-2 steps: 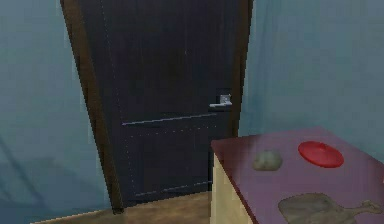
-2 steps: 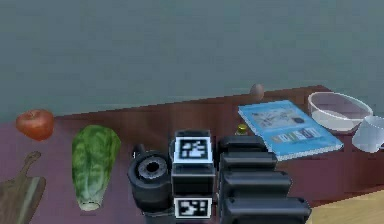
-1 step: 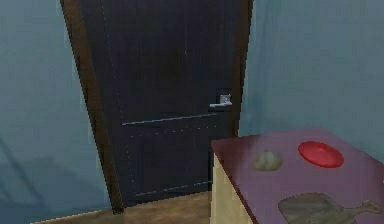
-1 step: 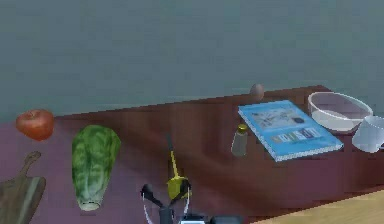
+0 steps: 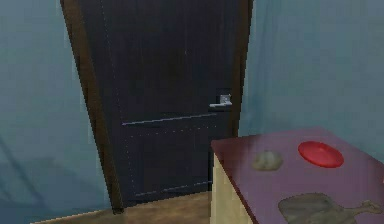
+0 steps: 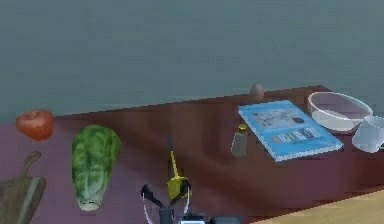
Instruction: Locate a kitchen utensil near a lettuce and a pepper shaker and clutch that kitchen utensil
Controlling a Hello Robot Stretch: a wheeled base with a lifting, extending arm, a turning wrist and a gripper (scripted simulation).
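On the dark red countertop (image 6: 200,125) in the arm side view lies a thin yellow-handled utensil (image 6: 174,172). A green lettuce (image 6: 95,165) lies to its left and a small grey pepper shaker (image 6: 240,140) stands to its right. My gripper (image 6: 167,192) rises at the bottom edge, its two thin fingers (image 6: 148,195) on either side of the utensil's near end. The utensil lies on the counter, so the gripper holds nothing.
A tomato (image 6: 35,123) and a wooden board (image 6: 20,196) are at the left. A blue book (image 6: 290,128), white bowl (image 6: 340,108), white mug (image 6: 372,133) and small brown lump (image 6: 258,92) are at the right. Ahead are a dark door (image 5: 165,90) and a red plate (image 5: 320,153).
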